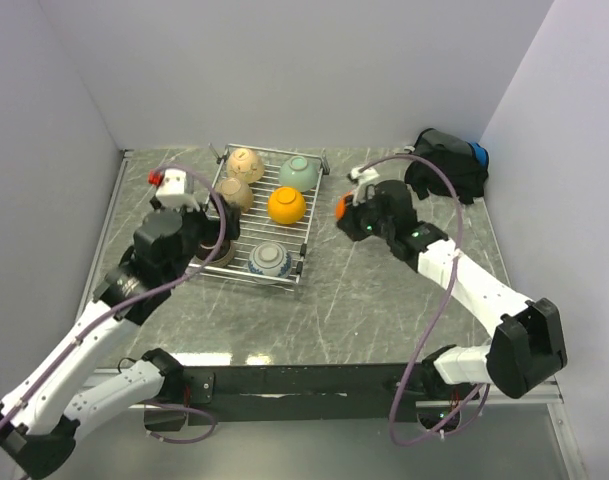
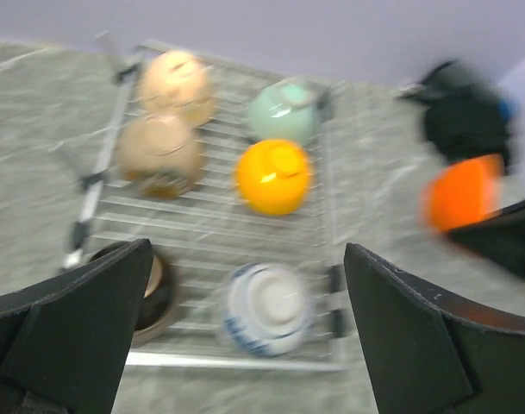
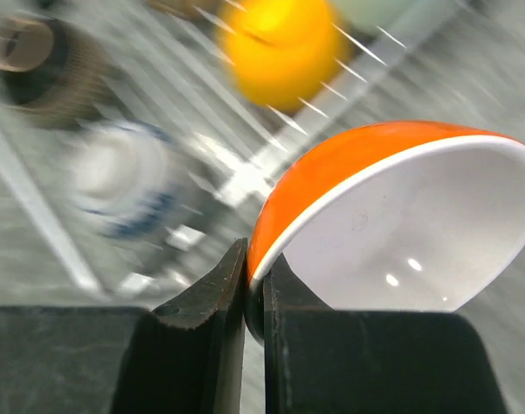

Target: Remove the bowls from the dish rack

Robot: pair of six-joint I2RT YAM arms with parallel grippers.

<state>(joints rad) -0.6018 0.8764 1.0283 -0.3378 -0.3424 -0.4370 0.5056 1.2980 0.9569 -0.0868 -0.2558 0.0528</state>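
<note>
The silver wire dish rack holds a tan bowl, a speckled brown bowl, a pale green bowl, a yellow-orange bowl, a white and blue bowl and a dark brown bowl, half hidden under my left arm. My left gripper hovers wide open over the rack's near end, above the dark brown bowl, holding nothing. Right of the rack, my right gripper is shut on the rim of an orange bowl, tilted and lifted off the table.
A black bag lies at the back right corner, just behind the right gripper. White walls close in the table at the left, back and right. Grey marbled tabletop lies in front of and right of the rack.
</note>
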